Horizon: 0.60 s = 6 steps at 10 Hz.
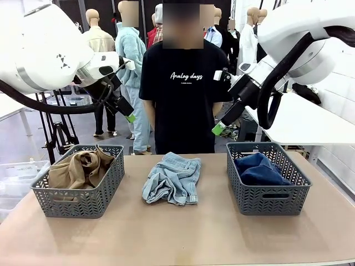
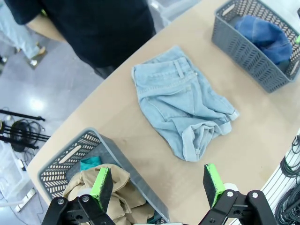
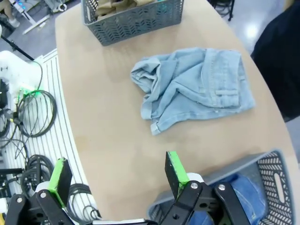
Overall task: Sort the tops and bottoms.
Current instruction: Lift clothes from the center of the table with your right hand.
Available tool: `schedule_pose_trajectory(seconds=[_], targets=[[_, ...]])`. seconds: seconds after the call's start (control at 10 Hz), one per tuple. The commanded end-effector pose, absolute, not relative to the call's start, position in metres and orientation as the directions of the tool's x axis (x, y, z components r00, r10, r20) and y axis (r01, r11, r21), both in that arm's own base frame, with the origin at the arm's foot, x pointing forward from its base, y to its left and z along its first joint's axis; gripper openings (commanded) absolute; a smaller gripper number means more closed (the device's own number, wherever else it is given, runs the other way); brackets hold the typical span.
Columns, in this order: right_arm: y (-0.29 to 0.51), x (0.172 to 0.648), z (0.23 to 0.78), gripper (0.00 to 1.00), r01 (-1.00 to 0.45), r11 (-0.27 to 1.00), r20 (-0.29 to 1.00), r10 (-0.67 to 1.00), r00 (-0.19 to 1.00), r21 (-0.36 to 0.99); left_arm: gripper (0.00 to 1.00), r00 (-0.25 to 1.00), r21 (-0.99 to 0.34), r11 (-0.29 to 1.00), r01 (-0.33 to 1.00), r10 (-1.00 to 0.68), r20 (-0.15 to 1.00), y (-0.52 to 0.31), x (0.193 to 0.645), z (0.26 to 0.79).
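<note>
The pale denim shorts [image 1: 172, 178] are taken as the landmark: they lie crumpled and flat on the bare middle of the table [image 1: 166, 233], outside both baskets. To the robot's left of the shorts stands a grey basket [image 1: 77, 197], in which the tan shirt [image 1: 77, 169] is heaped; in the left wrist view a bit of teal cloth [image 2: 90, 162] is seen tucked beside the tan shirt in that same basket. To the robot's right of the shorts stands a second grey basket [image 1: 269, 191], and the darker blue denim [image 1: 259, 169] is bundled inside it. Both baskets are set well apart from the shorts.

Above and behind the shorts, the left gripper [image 1: 131, 118] is held in the air, over the far edge of the table on the left-basket side; its fingers are spread wide and nothing is held between them. The right gripper [image 1: 218, 129] is raised likewise on the right-basket side, with its fingers wide apart and nothing held.

Beyond the shorts, at the far edge of the table, a person [image 1: 186, 88] in a black T-shirt with white lettering is standing.
</note>
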State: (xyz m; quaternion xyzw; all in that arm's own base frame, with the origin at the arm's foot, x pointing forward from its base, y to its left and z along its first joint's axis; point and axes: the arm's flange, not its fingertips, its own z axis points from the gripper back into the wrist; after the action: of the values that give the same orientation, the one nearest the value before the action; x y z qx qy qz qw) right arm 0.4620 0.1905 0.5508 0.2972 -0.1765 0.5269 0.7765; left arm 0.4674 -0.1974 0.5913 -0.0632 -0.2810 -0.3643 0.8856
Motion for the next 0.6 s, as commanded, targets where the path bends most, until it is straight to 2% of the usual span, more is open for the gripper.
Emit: schedule_pose_trajectory(seconds=[0.0,0.1,0.3,0.5], targets=[[0.209,0.446,0.544,1.00,-0.934,0.321,0.543,0.762,0.353,0.157,1.00,0.577,0.093,0.728,0.680,-0.609,0.545,-0.196,0.468,0.592],[0.229,0.454,0.533,1.00,-0.940,0.337,0.558,0.770,0.307,0.052,1.00,0.577,0.093,0.728,0.680,-0.609,0.545,-0.196,0.468,0.592],[0.279,0.483,0.498,1.00,-0.953,0.304,0.590,0.767,0.251,0.010,1.00,0.577,0.093,0.728,0.680,-0.609,0.545,-0.196,0.468,0.592],[0.318,0.501,0.464,1.00,-0.952,0.304,0.551,0.799,0.240,-0.026,1.00,0.577,0.093,0.728,0.680,-0.609,0.545,-0.196,0.468,0.592]])
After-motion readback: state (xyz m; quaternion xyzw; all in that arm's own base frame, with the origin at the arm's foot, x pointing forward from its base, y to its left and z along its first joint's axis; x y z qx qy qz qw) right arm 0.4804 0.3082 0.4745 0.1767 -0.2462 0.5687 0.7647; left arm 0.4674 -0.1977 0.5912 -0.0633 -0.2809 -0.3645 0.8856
